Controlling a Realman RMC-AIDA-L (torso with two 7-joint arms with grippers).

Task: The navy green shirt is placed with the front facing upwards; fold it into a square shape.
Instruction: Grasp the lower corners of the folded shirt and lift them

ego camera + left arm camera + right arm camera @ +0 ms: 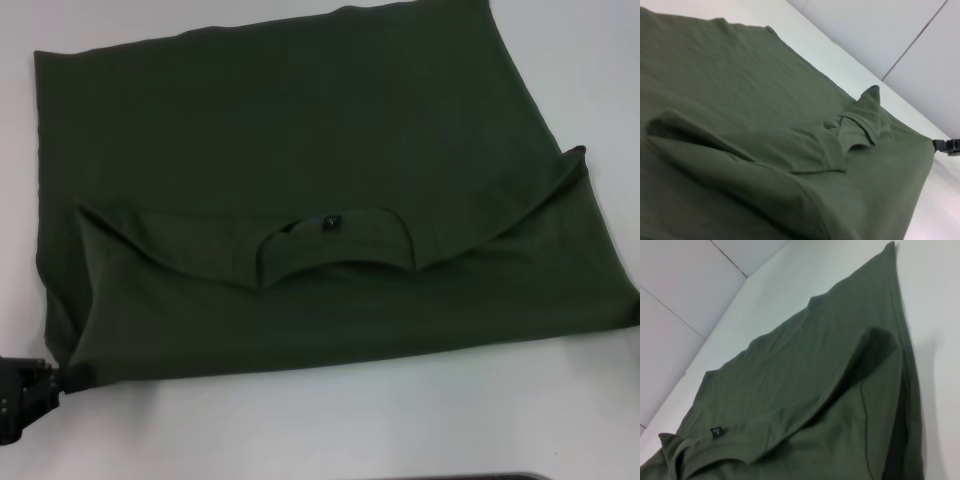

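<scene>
The navy green shirt (300, 150) lay flat on the white desk (330, 430), sleeves folded in, left gripper (22, 395) at its near-left corner, grip state unclear, right gripper unseen; a loose sleeve flap could likely spring open and skew the square.

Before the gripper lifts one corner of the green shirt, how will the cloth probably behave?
The navy green shirt will probably hang limp: its folded-over collar edge already sags in soft curves. It looks thin, so likely light. A push would probably bunch it up. The left gripper sits at its near left corner.
</scene>
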